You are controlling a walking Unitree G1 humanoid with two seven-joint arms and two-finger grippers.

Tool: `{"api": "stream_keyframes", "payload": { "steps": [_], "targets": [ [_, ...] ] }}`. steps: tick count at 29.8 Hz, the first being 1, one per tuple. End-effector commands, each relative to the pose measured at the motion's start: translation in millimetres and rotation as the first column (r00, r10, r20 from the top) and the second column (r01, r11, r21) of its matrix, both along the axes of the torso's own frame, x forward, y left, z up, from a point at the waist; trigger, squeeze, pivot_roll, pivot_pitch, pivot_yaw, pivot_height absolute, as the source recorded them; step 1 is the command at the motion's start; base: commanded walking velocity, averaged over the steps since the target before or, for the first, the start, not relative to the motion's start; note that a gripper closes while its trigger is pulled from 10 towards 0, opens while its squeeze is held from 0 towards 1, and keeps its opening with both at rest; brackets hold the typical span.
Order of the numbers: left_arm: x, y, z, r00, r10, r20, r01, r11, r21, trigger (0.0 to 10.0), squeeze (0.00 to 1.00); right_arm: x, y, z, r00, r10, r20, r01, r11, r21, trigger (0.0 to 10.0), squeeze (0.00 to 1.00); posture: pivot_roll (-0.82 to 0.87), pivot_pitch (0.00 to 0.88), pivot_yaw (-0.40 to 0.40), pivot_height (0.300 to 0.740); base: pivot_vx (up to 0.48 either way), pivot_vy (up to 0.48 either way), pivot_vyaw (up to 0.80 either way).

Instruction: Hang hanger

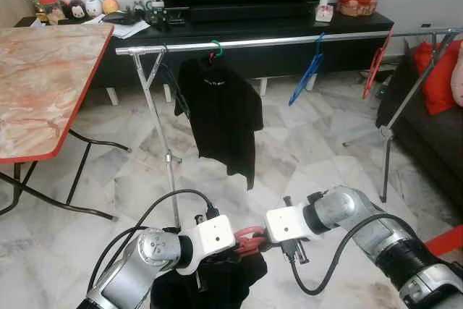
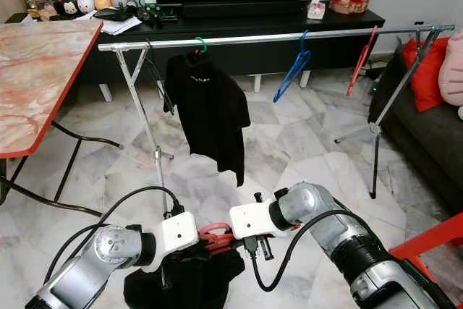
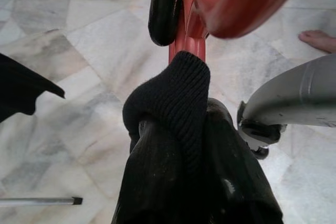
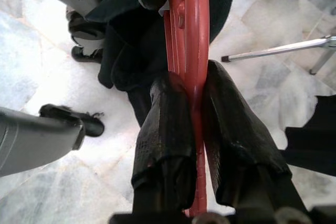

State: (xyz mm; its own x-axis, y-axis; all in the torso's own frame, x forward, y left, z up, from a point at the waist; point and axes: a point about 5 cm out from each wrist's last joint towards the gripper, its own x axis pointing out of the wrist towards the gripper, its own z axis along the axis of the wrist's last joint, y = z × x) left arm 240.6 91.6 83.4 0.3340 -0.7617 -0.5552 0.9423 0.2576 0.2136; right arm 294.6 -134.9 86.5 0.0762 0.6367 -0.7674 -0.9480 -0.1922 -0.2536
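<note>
A red hanger (image 1: 250, 239) carrying a black garment (image 1: 210, 284) is held low in front of me, well below the silver rail (image 1: 289, 40). My left gripper (image 3: 186, 19) is shut on the garment's ribbed collar (image 3: 176, 93). From the other side, my right gripper (image 4: 193, 80) is shut on the hanger's red bar (image 4: 191, 19), with one black finger (image 4: 163, 129) on each flank. The two grippers meet at the hanger (image 2: 215, 239).
On the rail hang a black shirt (image 1: 221, 117) on a green hanger, a blue hanger (image 1: 307, 74) and a red hanger (image 1: 376, 63). A marble-top folding table (image 1: 43, 70) stands left, a sofa (image 1: 427, 128) right, a TV console (image 1: 253, 30) behind. A person's foot (image 3: 317, 39) is nearby.
</note>
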Motion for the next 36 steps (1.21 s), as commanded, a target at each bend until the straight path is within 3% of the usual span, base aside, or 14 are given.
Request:
{"api": "stream_keyframes", "payload": {
  "steps": [1,12,19,28,36],
  "targets": [
    [11.0,1.1,20,0.996,0.025,0.083,-0.021,0.999,-0.043,10.0,0.0,-2.5,0.1,-3,1.0,-0.014,0.003,0.014,1.0,0.001,0.0,0.0,-0.05,0.0,-0.004,0.74,0.0,0.0,0.0],
    [11.1,7.7,34,0.996,0.0,0.093,0.002,1.0,-0.019,10.0,0.0,-1.9,4.0,-2,0.985,-0.173,-0.004,0.171,0.971,0.166,0.0,0.0,-0.05,0.0,0.017,0.74,0.0,0.0,0.0],
    [11.9,5.0,49,0.992,-0.055,0.115,0.055,0.998,0.003,10.0,0.0,-6.8,2.3,-5,0.979,-0.202,-0.021,0.203,0.961,0.186,0.0,0.0,-0.04,0.0,0.027,0.74,0.0,0.0,0.0],
    [9.3,-0.6,66,0.98,-0.161,0.119,0.151,0.985,0.082,10.0,0.0,-4.2,11.2,0,0.952,-0.304,-0.041,0.299,0.893,0.335,0.0,0.0,-0.03,0.0,0.038,0.74,0.0,0.0,0.0],
    [8.3,-1.5,68,0.98,-0.168,0.104,0.157,0.982,0.103,10.0,0.0,-9.8,10.5,-4,0.949,-0.307,-0.064,0.311,0.89,0.334,0.0,0.0,-0.03,0.0,0.037,0.74,0.0,0.0,0.0]
  ]
}}
